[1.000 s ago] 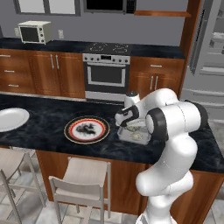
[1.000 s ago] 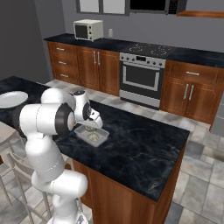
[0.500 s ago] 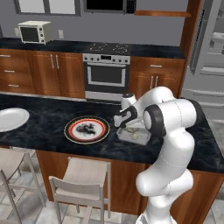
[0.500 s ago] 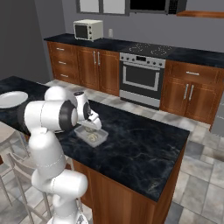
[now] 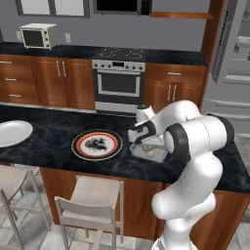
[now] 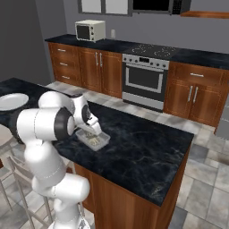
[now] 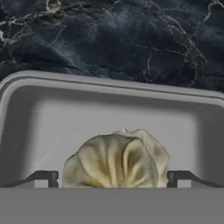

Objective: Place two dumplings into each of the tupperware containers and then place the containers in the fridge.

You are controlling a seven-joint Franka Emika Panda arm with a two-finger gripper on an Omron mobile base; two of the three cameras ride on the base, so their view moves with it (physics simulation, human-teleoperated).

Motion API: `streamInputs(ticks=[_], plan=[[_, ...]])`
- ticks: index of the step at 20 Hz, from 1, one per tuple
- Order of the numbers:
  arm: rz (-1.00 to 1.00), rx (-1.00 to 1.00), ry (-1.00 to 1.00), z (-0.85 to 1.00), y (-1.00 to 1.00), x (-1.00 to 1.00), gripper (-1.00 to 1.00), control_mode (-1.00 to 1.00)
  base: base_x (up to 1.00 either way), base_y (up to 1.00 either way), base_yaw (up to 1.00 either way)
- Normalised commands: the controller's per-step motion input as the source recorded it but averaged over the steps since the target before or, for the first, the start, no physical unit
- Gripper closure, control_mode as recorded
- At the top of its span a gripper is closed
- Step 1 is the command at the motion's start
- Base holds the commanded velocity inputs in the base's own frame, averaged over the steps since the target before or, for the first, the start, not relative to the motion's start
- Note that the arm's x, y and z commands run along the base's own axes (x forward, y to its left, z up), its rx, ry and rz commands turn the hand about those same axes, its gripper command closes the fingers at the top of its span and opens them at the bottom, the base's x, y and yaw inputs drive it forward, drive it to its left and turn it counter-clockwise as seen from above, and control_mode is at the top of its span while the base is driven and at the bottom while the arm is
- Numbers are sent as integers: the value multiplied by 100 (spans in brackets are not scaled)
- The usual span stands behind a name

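Observation:
A pale grey tupperware container [image 7: 109, 83] lies on the dark marble island, also seen from the left [image 5: 155, 156] and right [image 6: 103, 142] base views. My gripper [image 7: 113, 178] reaches down into it. One beige pleated dumpling [image 7: 116, 159] rests on the container's floor between the two fingertips [image 7: 47, 177], which stand wide with a thin gap on each side, so the gripper is open. From the base views, the hand [image 5: 141, 140] [image 6: 91, 130] hangs low over the container's far side, and pale dumpling pieces [image 6: 95, 140] show inside it. The fridge [image 5: 234, 58] stands at the far right.
A round red-rimmed plate [image 5: 96, 144] with dark bits lies left of the container. Near the island's left end is a white plate [image 5: 12, 132]. Stools [image 5: 90, 205] stand at the island's near side. An oven [image 5: 118, 83] and microwave [image 5: 40, 34] line the back wall.
The hand has shifted slightly over the container and its fingers have spread wider. The container and plates have not moved.

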Motion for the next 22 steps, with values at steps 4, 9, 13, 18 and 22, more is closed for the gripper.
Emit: streamInputs(ticks=[4,9,13,18,22], plan=[[-1,9,-8,69,-11,-14,-100,-100,0,0,0],[0,12,-6,75,-48,-36,-100,-100,0,0,0],[1,9,-1,1,-89,-84,-100,-100,0,0,0],[3,1,0,-21,-34,-45,-100,-100,0,0,0],[8,0,-3,-50,-1,-2,-100,-100,0,0,0]])
